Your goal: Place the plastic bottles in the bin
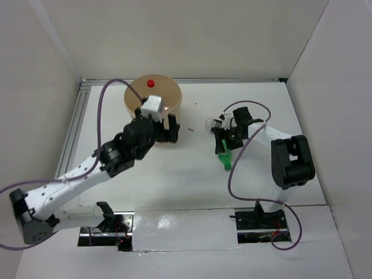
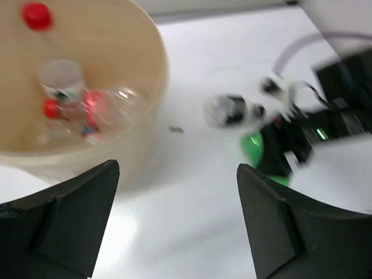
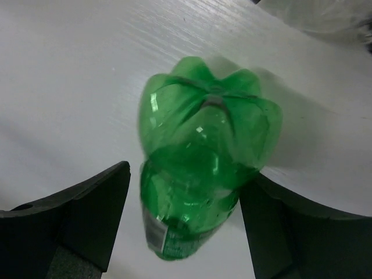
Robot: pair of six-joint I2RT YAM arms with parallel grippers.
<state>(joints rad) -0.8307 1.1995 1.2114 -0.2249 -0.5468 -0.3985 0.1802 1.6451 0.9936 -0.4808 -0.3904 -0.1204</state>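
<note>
Left gripper (image 2: 177, 174) hangs with its jaws spread wide and nothing between them, just right of the bin (image 2: 136, 139) in its wrist view and at the bin's lower edge in the overhead view; only bare white table (image 1: 174, 180) lies under the gap; the bin stands in the upper left of the wrist frame and upper centre-left of the overhead one, a tan round bucket with several plastic bottles (image 2: 75, 104) lying in a heap at its bottom, clear ones with red and white on them, and a red cap (image 2: 36, 15) near the far wall; right gripper (image 3: 186, 174) is at the centre right of the overhead view, jaws wide apart and straddling the green bottle (image 3: 203, 151), which lies on its side on the table with its lobed base toward the top of the wrist frame; a thin strip of table shows between the bottle and the finger (image 3: 87, 215) at the frame's left, while at the frame's right the other finger's edge meets the bottle's outline and contact there cannot be told; the bottle rests on the table rather than being lifted; a clear bottle with a dark label (image 1: 210, 125) lies on the table just above and left of that gripper in the overhead view, blurred in the left wrist view.
</note>
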